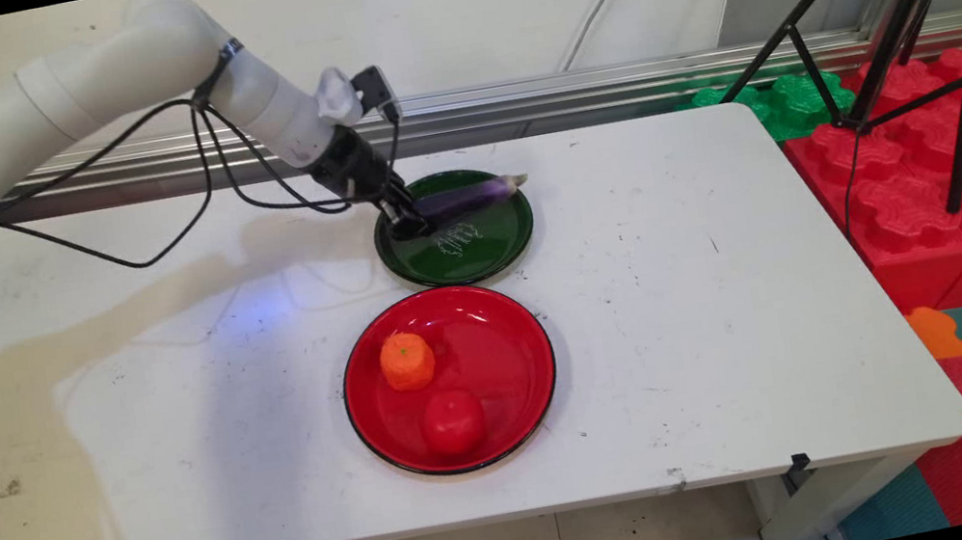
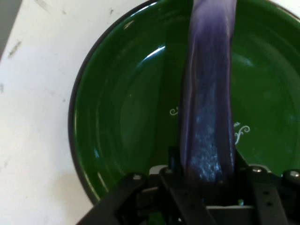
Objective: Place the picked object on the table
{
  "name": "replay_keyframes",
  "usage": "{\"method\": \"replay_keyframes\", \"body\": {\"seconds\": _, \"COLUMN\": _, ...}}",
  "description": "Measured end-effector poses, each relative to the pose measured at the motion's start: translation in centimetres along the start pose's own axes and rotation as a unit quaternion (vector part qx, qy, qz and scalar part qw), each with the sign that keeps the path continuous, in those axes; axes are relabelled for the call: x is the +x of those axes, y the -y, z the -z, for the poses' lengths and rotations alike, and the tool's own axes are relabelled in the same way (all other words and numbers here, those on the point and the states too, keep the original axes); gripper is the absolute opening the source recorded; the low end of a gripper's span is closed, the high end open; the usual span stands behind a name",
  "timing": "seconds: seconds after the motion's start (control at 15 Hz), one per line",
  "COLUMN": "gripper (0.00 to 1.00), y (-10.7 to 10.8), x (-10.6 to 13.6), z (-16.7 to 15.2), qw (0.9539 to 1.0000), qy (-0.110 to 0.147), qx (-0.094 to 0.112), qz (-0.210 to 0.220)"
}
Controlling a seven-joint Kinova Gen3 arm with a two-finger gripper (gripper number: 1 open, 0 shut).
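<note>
Bright, even light falls across the white bench (image 1: 690, 294) in the main view. The arm (image 1: 115, 67) throws a soft, broad grey shadow leftward over the bench toward its near left corner, so the light seems to come from above and the right. Small white glints sit on the red plate (image 1: 499, 375) and on the green plate (image 2: 117, 117). In the hand view the purple aubergine (image 2: 208, 93) is soft and out of focus close to the camera, with a pale sheen along it.
</note>
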Motion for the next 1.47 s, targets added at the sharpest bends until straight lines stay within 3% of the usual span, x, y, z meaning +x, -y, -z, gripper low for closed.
{"method": "replay_keyframes", "body": {"seconds": 0.87, "gripper": 0.00, "y": -0.6, "x": -1.6, "z": 8.3, "qw": 0.9999, "qy": -0.006, "qx": -0.001, "qz": -0.011}}
{"method": "replay_keyframes", "body": {"seconds": 1.47, "gripper": 0.00, "y": -1.2, "x": -5.0, "z": 14.4, "qw": 0.9994, "qy": 0.027, "qx": 0.000, "qz": -0.020}}
